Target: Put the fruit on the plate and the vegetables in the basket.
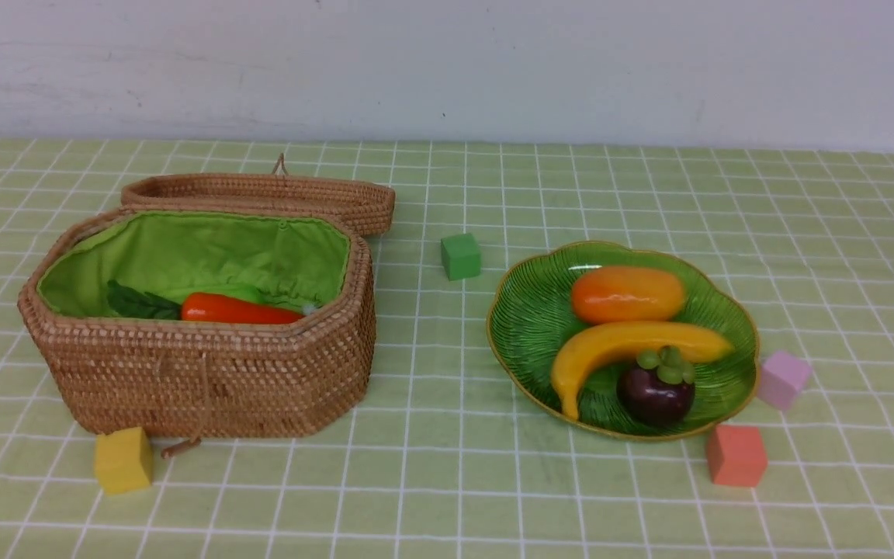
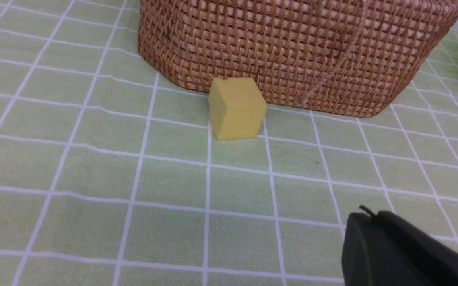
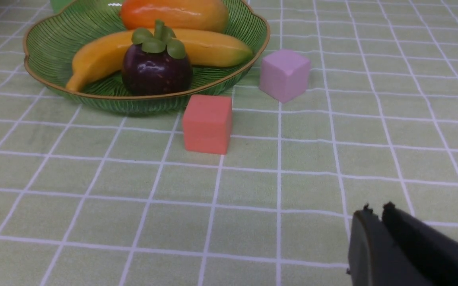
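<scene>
Banana (image 1: 625,345), mango (image 1: 627,293) and mangosteen (image 1: 656,388) are lying together on the green plate (image 1: 524,326). Carrot (image 1: 237,310) is sitting inside the open basket (image 1: 199,373). Left gripper (image 2: 366,216) is hanging above the tablecloth (image 1: 447,481), jaws together, empty. Right gripper (image 3: 376,210) is showing jaws nearly together, gripping nothing.

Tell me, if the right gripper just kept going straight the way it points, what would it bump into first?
Probably the pink cube, which lies roughly ahead of the right gripper beside the plate. The red cube sits off that line. Depth is hard to judge.
</scene>
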